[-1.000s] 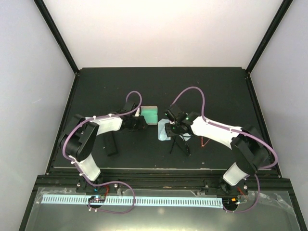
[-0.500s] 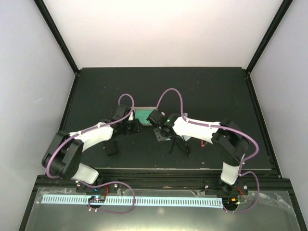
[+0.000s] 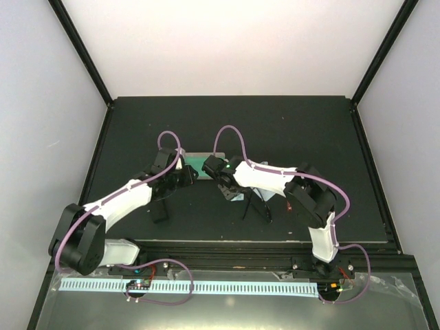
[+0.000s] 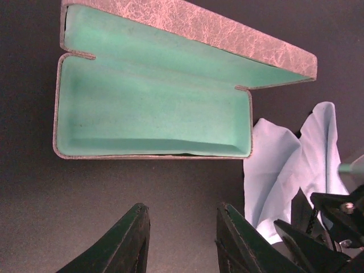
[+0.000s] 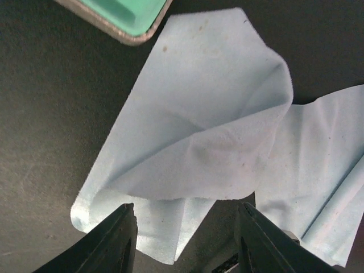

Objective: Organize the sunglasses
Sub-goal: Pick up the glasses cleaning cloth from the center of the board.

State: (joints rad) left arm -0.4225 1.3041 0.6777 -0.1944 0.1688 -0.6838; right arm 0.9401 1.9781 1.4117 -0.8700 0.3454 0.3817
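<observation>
- Black table (image 3: 309, 130) boxed by white walls (image 3: 227, 41) on three sides.
- Far left: black case (image 3: 159, 206), oblong, flat on the table just beside the left forearm, on its near side; whether shut, too small to tell.
- Left of centre: left gripper (image 3: 187, 176) (image 4: 182, 227), partly open, nothing between the fingers (image 4: 133, 239), poised over bare table just short of the open case's near rim.
- Centre, far side: open case (image 3: 199, 163) (image 4: 227, 34), beige textured shell, mint-green lining, lid thrown back away from the arms, tray holding nothing; one corner also at the top left of the right wrist view (image 5: 133, 37).
- Just right of that: right gripper (image 3: 227, 191) (image 5: 185, 216), about half open, gripping nothing, fingers (image 5: 116, 233) straddling the near edge of the cloth from above; touching or a little clear of it, cannot tell.
- Beneath it: cloth (image 3: 238, 197) (image 4: 278, 165) (image 5: 210, 114), light blue, folded over on itself, just beside the open case's right end; more blue fabric spread to its right, one piece or two unclear.
- Further right: sunglasses (image 3: 256, 206), black frame, on the table just right of the cloth and near side of the right arm, outside both cases, apart from both grippers; folded or not, too small to tell.
</observation>
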